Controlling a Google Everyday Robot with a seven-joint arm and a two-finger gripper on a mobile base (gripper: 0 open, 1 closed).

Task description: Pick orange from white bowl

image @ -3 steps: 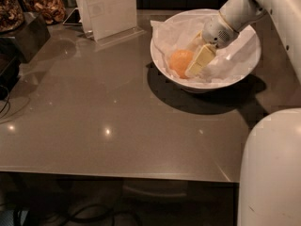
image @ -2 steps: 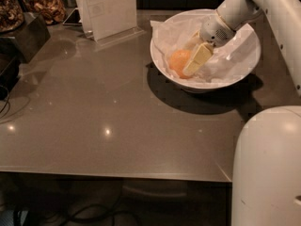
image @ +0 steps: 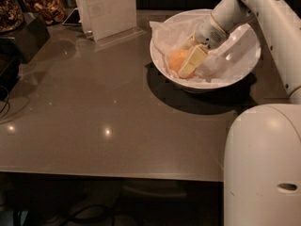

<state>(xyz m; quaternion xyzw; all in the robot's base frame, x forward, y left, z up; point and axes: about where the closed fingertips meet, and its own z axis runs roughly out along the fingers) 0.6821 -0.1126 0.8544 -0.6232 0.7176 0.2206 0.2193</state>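
A large, wide, glossy white bowl (image: 244, 62) stands on the far right part of the smooth grey-brown bench (image: 94, 117). The bowl is lined with crumpled white paper (image: 167, 32), which rises a little over the left rim. The small round orange fruit (image: 176, 60) lies on this paper, in the left half of the bowl, close to the near wall.

The white robot arm (image: 275, 27) comes in from the upper right corner and reaches down over the rim. The gripper (image: 186, 60) is inside the bowl, directly at the orange. Its cream-coloured fingers (image: 194, 61) stand apart, much wider than the fruit. The near one lies slanted across the right side of the orange and touches its skin. The far one is mostly hidden behind the fruit and only its upper part shows. The orange sits between them and rests on the paper, so they are parted around it and do not lift it.

At the far edge of the bench, left of the bowl, an upright white sign card (image: 108, 6) stands. Further left there are glass jars with brown dried food (image: 44, 4) and a dark box (image: 23, 36). The rounded white body of the robot (image: 263, 164) fills the lower right corner.
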